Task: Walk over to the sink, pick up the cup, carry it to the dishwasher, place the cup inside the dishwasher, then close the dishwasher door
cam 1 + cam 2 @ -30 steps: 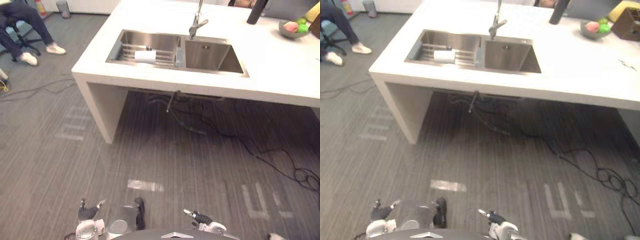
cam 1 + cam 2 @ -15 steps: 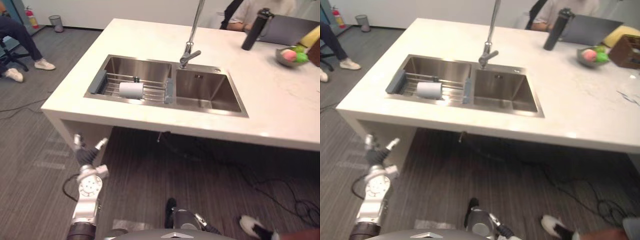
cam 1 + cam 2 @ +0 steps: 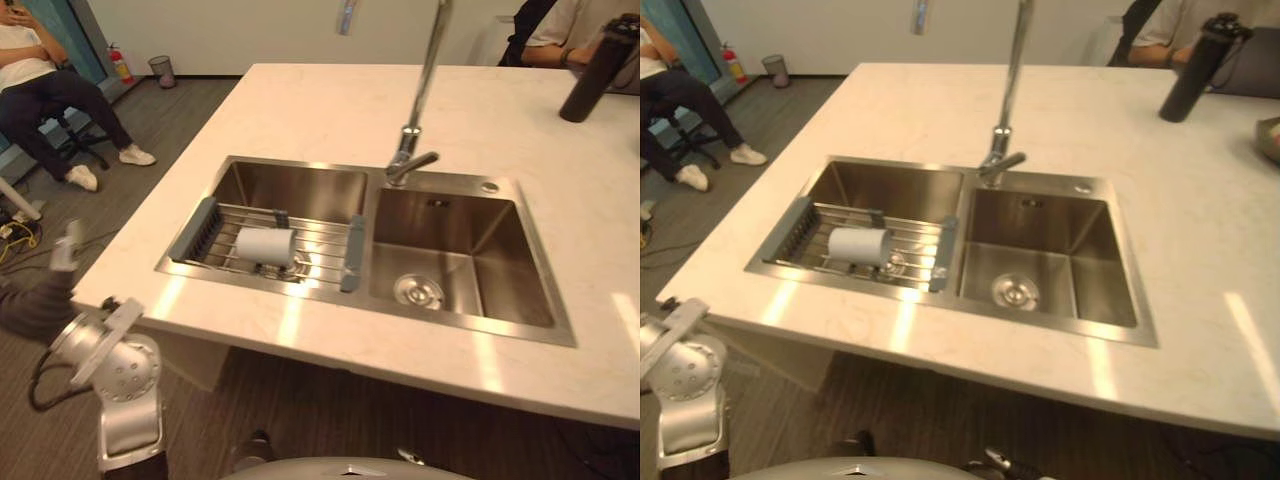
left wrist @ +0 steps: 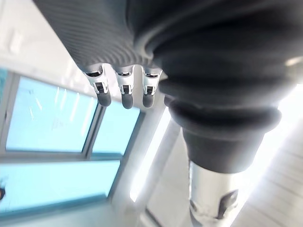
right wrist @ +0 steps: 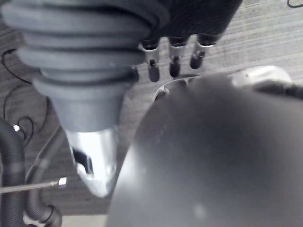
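Observation:
A white cup (image 3: 265, 245) lies on its side on a wire rack (image 3: 322, 238) with grey ends, set across the left basin of a steel double sink (image 3: 250, 185). The same cup (image 3: 858, 244) appears in the right eye view. My left hand (image 3: 32, 306) is raised at the counter's near left corner, well left of the cup and higher than the worktop. Its fingers (image 4: 123, 94) point upward and hold nothing. My right hand's fingers (image 5: 173, 62) are relaxed and empty, low over the grey floor.
A tall faucet (image 3: 413, 155) stands behind the divider, with the right basin and its drain (image 3: 417, 291) beside it. The white counter (image 3: 330, 105) carries a dark bottle (image 3: 588, 80) at the far right. One person (image 3: 45, 95) sits at the far left, another (image 3: 565, 22) behind the counter.
The camera has come much closer and now looks down onto the sink and worktop. My left arm has risen at the counter's left corner. The cup has not moved on the rack.

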{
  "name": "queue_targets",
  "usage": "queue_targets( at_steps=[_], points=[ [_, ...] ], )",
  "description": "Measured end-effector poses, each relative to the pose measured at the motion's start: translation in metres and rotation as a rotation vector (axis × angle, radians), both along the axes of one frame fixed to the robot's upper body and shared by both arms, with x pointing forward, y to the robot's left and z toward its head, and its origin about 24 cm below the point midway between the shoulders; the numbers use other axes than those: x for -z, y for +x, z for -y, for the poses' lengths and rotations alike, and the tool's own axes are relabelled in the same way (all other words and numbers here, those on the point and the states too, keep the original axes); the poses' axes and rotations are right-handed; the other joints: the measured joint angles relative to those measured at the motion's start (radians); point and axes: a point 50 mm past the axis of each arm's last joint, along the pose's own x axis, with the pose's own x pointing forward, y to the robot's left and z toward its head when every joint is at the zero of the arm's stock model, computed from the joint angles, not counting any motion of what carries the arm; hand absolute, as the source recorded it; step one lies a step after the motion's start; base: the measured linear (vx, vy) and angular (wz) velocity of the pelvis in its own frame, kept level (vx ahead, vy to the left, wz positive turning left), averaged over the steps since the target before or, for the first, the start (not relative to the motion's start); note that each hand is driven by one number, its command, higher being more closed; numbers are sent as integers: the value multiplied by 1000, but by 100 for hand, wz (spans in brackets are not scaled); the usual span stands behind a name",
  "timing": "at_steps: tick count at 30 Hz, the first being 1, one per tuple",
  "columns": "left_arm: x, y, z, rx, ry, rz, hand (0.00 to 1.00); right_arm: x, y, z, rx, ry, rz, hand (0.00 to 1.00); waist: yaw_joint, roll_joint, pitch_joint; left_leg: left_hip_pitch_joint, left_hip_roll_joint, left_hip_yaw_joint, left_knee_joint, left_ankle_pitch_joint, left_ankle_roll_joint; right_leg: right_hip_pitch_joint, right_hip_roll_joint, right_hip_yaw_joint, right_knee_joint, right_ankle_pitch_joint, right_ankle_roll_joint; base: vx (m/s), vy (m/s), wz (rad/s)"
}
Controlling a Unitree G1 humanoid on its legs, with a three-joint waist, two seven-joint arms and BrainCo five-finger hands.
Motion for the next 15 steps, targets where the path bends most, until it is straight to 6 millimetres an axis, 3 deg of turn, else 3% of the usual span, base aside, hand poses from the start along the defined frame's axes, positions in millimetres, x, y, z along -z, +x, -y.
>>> queue_targets(
  at_steps=[2, 4, 11, 15],
  points=[
    [3, 23, 27, 236, 235, -164, 0, 1, 1, -7, -3, 7, 7, 0, -17, -28, -3, 46, -26, 28, -56, 8, 8, 11, -23, 22, -7, 6, 9, 140, 126, -15],
    [13, 38, 43, 382, 380, -317, 0, 1, 3, -8, -21, -1, 16, 0, -35, -33, -5, 63, -36, 46, -57, 7, 9, 22, -31, 32, -9, 17, 16, 86, 54, -26],
    [32, 69, 56, 552, 764, -670, 0, -2, 13, -3, -69, -14, 47, 0, -83, 6, 10, 113, -14, 96, -109, 25, 4, 25, -11, 66, -30, 21, 18, -55, -31, -25],
    [40, 75, 59, 599, 890, -802, 0, -3, 13, 0, -86, -15, 47, 0, -91, 15, 14, 122, -7, 101, -118, 38, 5, 23, -2, 79, -40, 22, 48, -160, -34, -11]
  ],
)
